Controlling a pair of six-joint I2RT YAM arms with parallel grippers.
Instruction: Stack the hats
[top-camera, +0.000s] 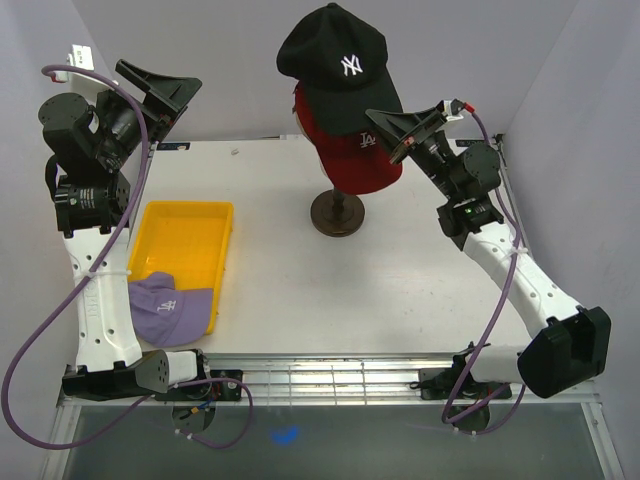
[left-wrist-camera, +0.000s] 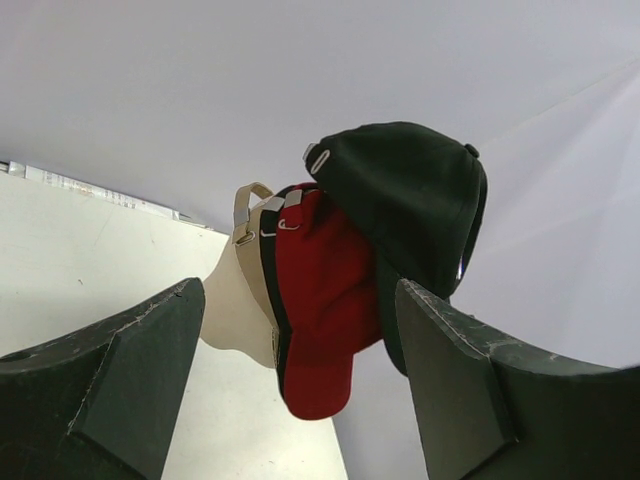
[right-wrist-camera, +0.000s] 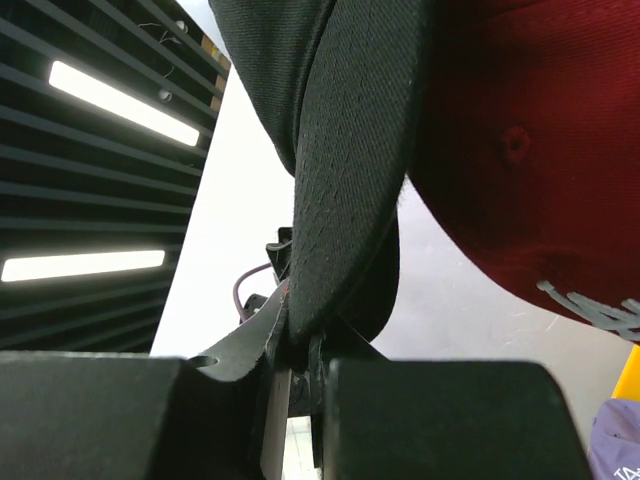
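1. Top view: the black fabric NY cap (top-camera: 332, 58) sits atop the red fabric LA cap (top-camera: 360, 160) on the dark round stand (top-camera: 337, 213). The right gripper (top-camera: 390, 125) meets its brim. The lavender fabric cap (top-camera: 165, 305) lies in the yellow plastic tray (top-camera: 190, 215).
2. Left wrist view: the left gripper (left-wrist-camera: 300, 290) has its fingers (left-wrist-camera: 120, 380) spread wide, holding nothing.
3. Right wrist view: the fingers (right-wrist-camera: 460, 420) pinch the black brim (right-wrist-camera: 350, 170).

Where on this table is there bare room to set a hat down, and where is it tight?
Bare: the table between tray and right arm, in front of the stand; also the tray's far half. Crowded: the tray's near end, under the purple cap, and beside the stand where the right gripper clamps the black cap.
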